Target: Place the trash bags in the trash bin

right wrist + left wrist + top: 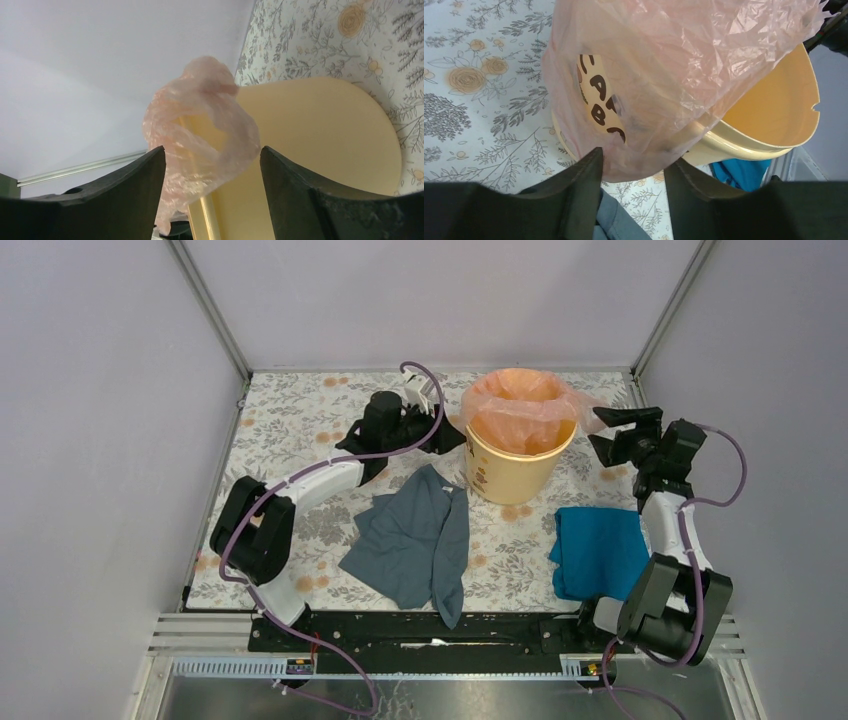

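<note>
The trash bin, a cream bucket with a yellow-orange inside, stands at the back middle of the table. The pale pink trash bag is draped over its far rim and sides and dips into the opening. My left gripper is open just left of the bin. In the left wrist view the bag hangs over the printed side of the bin, its lower edge between my open left gripper. My right gripper is open just right of the bin. In the right wrist view it faces a fold of bag at the bin.
A grey-blue cloth lies in front of the bin, towards the left, also under my left fingers. A bright blue cloth lies at the front right, by the right arm. Grey walls enclose the flowered table on three sides.
</note>
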You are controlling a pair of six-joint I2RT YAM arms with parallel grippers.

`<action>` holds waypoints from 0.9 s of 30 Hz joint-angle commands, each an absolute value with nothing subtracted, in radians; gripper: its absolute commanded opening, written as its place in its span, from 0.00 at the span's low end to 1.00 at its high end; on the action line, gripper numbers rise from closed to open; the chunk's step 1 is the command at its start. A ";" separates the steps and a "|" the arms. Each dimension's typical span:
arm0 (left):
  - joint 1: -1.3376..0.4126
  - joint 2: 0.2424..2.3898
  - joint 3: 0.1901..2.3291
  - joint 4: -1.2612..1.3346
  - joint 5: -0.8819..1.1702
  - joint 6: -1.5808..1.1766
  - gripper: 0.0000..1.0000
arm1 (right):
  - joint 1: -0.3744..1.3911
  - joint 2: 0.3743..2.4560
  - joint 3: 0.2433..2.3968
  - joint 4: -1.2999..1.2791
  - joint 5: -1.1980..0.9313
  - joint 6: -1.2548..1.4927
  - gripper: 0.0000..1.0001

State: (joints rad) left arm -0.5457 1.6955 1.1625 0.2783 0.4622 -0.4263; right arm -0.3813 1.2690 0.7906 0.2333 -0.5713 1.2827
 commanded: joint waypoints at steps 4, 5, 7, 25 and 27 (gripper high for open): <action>-0.561 1.686 1.202 0.281 0.420 -0.387 0.36 | -0.362 1.180 0.755 0.225 -0.599 1.310 0.78; -0.562 1.682 1.200 0.279 0.417 -0.387 0.33 | -0.362 1.181 0.758 0.226 -0.599 1.315 0.78; -0.566 1.676 1.198 0.271 0.418 -0.384 0.29 | -0.360 1.182 0.761 0.236 -0.589 1.330 0.78; -0.606 1.536 1.063 0.275 0.368 -0.459 0.01 | -0.276 1.092 0.766 0.058 -0.490 1.184 0.00; -0.609 1.519 1.034 0.281 0.361 -0.474 0.00 | -0.276 1.063 0.772 -0.005 -0.474 1.113 0.00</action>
State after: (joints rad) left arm -0.5995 1.5970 1.0798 0.2302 0.3931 -0.4416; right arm -0.2829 1.1351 0.7597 0.1123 -0.5095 1.2602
